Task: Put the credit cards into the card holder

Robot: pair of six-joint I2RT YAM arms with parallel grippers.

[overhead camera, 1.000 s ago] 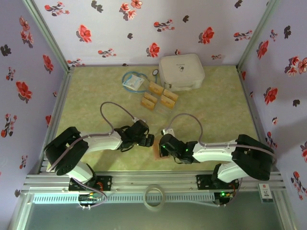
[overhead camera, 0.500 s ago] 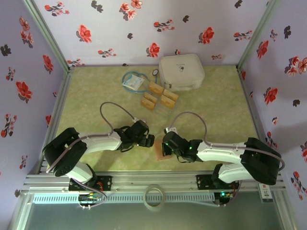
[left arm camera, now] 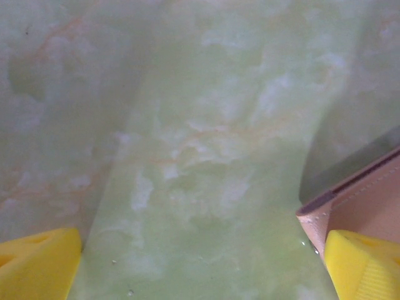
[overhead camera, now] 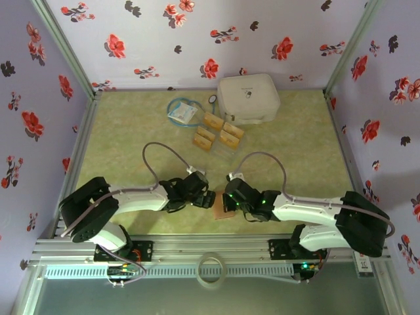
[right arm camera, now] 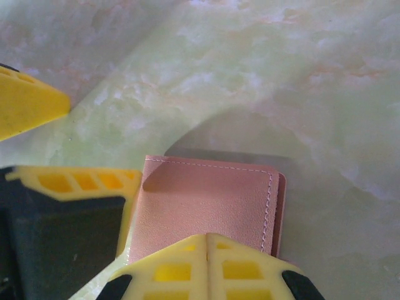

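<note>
The wallet point(right arm camera: 206, 200) lies folded shut on the table point(overhead camera: 131, 151) at the near edge, between the two grippers. The cards point(overhead camera: 216, 132) sit in a loose cluster well apart from it, just in front of the white case point(overhead camera: 248, 97). The right gripper point(right arm camera: 206, 242) has its fingers pressed together with nothing between them, and the tips are over the wallet's top cover near one edge (whether they bear down on it or hover just above, I cannot tell). The left gripper point(left arm camera: 200, 269) is spread wide and holds nothing. One of its fingers point(right arm camera: 78, 181) stands just beside the wallet's side, and the other is off over bare table.

The step in hand looks like opening the wallet. To do it well, the right tips should press only lightly and close to the fold, so the wallet cannot slide but the cover can still lift. The left finger beside the wallet should go low, almost scraping the table, and catch the top layer alone at the seam. Catching both layers would lift or push the whole wallet. Then the cover should be peeled back slowly, with the right tips easing off as it rises
</note>
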